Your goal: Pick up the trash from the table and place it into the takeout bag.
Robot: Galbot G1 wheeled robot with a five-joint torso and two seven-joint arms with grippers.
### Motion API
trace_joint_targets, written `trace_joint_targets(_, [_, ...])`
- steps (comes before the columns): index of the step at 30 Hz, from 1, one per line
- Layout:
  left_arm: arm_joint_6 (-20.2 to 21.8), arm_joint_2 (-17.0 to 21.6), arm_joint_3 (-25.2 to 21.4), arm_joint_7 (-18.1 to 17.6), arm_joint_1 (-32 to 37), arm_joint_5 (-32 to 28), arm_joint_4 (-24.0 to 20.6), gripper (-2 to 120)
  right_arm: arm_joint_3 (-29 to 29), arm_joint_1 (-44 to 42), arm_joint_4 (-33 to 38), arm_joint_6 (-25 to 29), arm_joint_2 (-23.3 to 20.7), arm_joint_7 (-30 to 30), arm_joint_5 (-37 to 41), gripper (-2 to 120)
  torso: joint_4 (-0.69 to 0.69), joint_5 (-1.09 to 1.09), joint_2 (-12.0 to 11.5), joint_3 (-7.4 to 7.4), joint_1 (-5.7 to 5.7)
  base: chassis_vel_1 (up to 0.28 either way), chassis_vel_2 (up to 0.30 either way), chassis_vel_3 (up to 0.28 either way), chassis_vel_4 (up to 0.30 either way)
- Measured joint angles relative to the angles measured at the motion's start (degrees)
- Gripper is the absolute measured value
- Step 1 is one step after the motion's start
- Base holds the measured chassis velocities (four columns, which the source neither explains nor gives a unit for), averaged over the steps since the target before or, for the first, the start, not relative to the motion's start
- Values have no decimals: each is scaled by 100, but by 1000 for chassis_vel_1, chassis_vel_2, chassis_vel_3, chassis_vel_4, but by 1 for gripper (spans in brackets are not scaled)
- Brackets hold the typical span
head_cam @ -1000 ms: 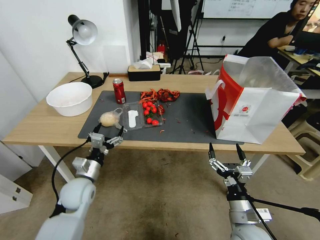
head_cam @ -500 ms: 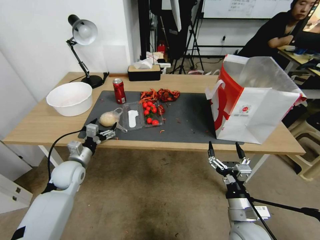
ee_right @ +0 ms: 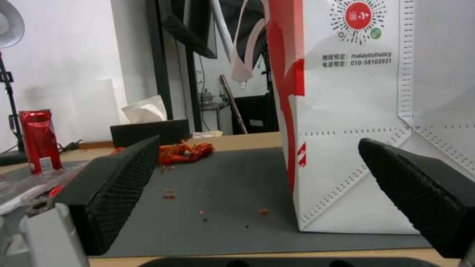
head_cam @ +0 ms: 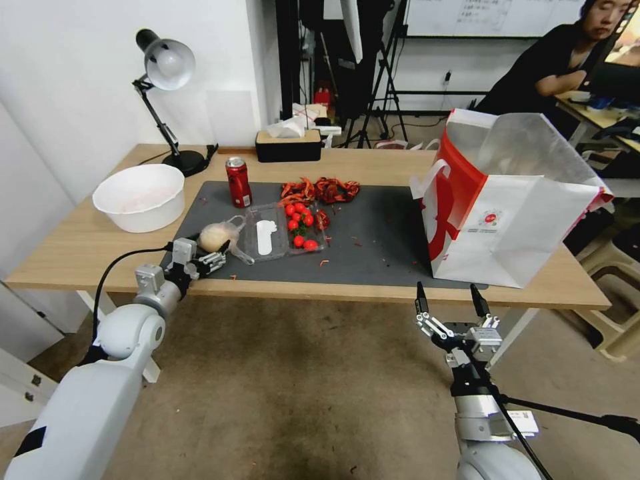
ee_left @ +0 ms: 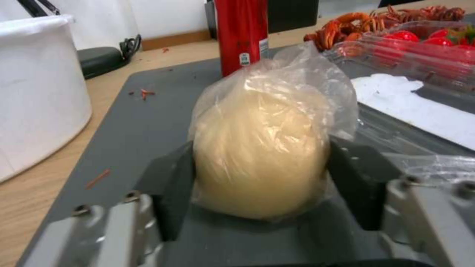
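On mat [head_cam: 373, 240], left hand [ee_left: 257, 174] straddles bagged bun [ee_left: 259, 148]

1 red soda can [head_cam: 238, 181], 1 bagged bun [head_cam: 217, 237], 1 takeout bag [head_cam: 513, 220], 1 white bowl [head_cam: 140, 197], 1 lamp [head_cam: 165, 70].

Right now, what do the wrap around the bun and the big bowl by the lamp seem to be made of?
The wrap around the bun looks like thin clear plastic film: glossy, wrinkled, see-through. The bowl seems matte white plastic, possibly ceramic; its smooth, opaque wall leaves that open.
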Motion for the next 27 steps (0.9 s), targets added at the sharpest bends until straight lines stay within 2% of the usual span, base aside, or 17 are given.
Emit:
trace_joint_targets(1, [19, 13, 2, 21, -1, -1, 2, 59, 1, 2, -2, 0, 0, 2, -1, 100, 0, 0, 0, 0, 0, 0, 0, 0, 0])
trace_joint_targets(2, [19, 13, 2, 21, -1, -1, 2, 59, 1, 2, -2, 0, 0, 2, -1, 100, 0, 0, 0, 0, 0, 0, 0, 0, 0])
trace_joint_targets(4, [29, 31, 4, 50, 5, 3, 6, 47, 1, 13, -9, 1, 2, 7, -2, 100, 0, 1, 0, 0, 0, 0, 0, 0, 0])
trace_joint_targets(6, [24, 31, 2, 55, 18, 5, 6, 43, 1, 16, -15, 2, 3, 8, -4, 100, 0, 0, 0, 0, 0, 0, 0, 0, 0])
trace_joint_targets(7, [5, 31, 0, 60, 41, 9, 4, 37, -1, 18, -23, 3, 5, 9, -4, 100, 0, 0, 0, 0, 0, 0, 0, 0, 0])
trace_joint_targets(9, [-114, 31, -6, 121, 102, 62, -5, 28, -11, 30, -40, 6, 14, 12, -9, 100, 1, 0, 0, 0, 0, 0, 0, 0, 0])
trace_joint_targets(10, [-114, 31, -6, 121, 102, 62, -5, 28, -11, 30, -40, 6, 14, 12, -9, 100, 1, 0, 0, 0, 0, 0, 0, 0, 0])
trace_joint_targets(14, [-454, 134, -7, 318, 132, 105, -174, 11, -27, 41, -52, 12, 28, 19, -23, 99, 0, -1, 0, 0, 0, 0, 0, 0, 0])
trace_joint_targets(19, [-605, 338, 28, 511, 48, -113, -361, 4, -21, 42, -47, 13, 30, 24, -22, 99, 0, 0, 0, 0, 0, 0, 0, 0, 0])
trace_joint_targets(22, [-808, 705, 158, 937, -205, -516, -463, 4, -16, 42, -27, 13, 32, 25, -19, 99, 1, 0, 0, 0, 0, 0, 0, 0, 0])
trace_joint_targets(23, [-808, 705, 158, 937, -205, -516, -463, 4, -16, 42, -27, 13, 32, 25, -19, 99, 1, 0, 0, 0, 0, 0, 0, 0, 0])
trace_joint_targets(27, [-956, 1147, 429, 1429, -679, -1248, -504, 4, -12, 62, -24, 14, 27, 19, -7, 99, 1, 0, 1, 0, 0, 0, 0, 0, 0])
